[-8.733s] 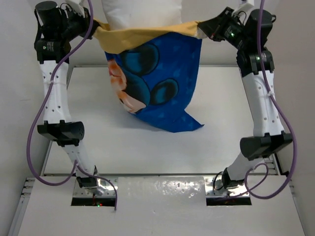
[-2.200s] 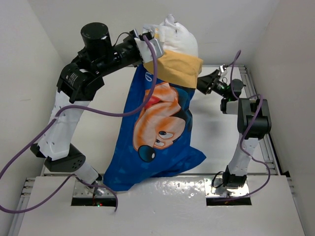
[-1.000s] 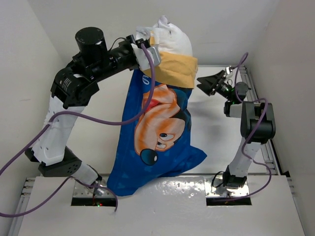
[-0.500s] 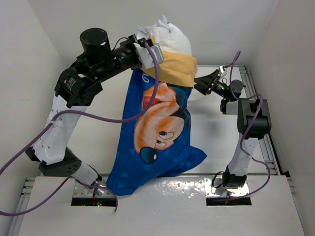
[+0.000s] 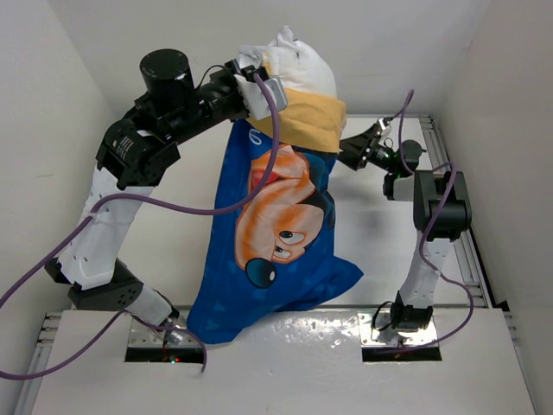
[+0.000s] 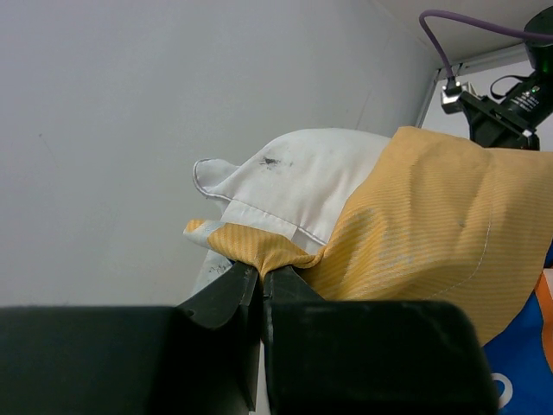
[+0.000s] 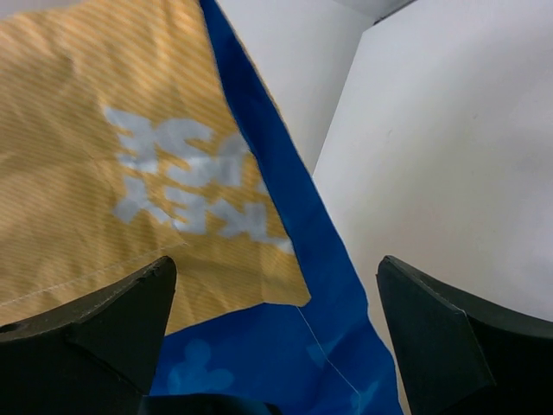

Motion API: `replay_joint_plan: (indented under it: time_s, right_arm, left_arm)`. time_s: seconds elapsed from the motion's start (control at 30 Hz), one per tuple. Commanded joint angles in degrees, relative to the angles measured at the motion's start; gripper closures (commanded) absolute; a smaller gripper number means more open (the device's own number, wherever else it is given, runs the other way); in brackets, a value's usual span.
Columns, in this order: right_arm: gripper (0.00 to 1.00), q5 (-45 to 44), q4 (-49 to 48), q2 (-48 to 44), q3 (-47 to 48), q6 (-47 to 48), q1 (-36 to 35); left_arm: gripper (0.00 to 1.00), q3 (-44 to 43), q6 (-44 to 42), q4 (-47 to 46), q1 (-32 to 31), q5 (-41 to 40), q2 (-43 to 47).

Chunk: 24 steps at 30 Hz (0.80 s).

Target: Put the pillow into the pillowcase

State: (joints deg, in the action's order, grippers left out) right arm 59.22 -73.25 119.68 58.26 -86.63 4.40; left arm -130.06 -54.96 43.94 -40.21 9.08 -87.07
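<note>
The pillowcase [image 5: 276,233], blue with a cartoon mouse and an orange-yellow cuff [image 5: 313,121], hangs from high up down to the table's near edge. The white pillow [image 5: 301,67] sticks out of its top. My left gripper [image 5: 252,76] is shut on a bunched corner of the orange cuff; the left wrist view shows the pinch [image 6: 261,270] with the pillow [image 6: 294,177] just behind. My right gripper [image 5: 347,150] stands open beside the cuff's right edge. In the right wrist view its jaws [image 7: 275,268] are wide apart, facing orange and blue pillowcase fabric [image 7: 285,363], holding nothing.
The white table [image 5: 389,251] lies below, with a metal rail [image 5: 471,251] along its right side. White walls close in on the left, back and right. A purple cable [image 5: 199,203] loops from my left arm across the pillowcase's upper left.
My right gripper has moved left, from clear of the fabric to the orange cuff's right edge, staying open. My left gripper still holds the cuff up high, but has moved toward the middle.
</note>
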Motion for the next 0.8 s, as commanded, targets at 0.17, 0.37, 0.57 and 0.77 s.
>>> replay_joint_plan:
  time_s: [0.17, 0.37, 0.57, 0.77]
  right_arm:
    - [0.07, 1.24, -22.55, -2.69, 6.42, -2.75, -0.8]
    - [0.2, 3.44, -22.55, -2.52, 11.96, -6.97, -2.9]
    - [0.69, 3.36, -22.55, -5.41, 12.23, -6.89, -3.09]
    - [1.0, -0.85, -22.55, -9.11, 10.48, -6.53, -1.42]
  left_arm:
    - [1.0, -0.72, 0.12, -6.77, -1.1, 0.23, 2.34]
    - [1.0, -0.72, -0.15, -6.94, -1.01, 0.06, 2.43]
    - [1.0, 0.07, 0.11, -6.68, -1.1, 0.32, 2.96]
    - [1.0, 0.42, -0.24, -6.77, -1.1, -0.12, 3.4]
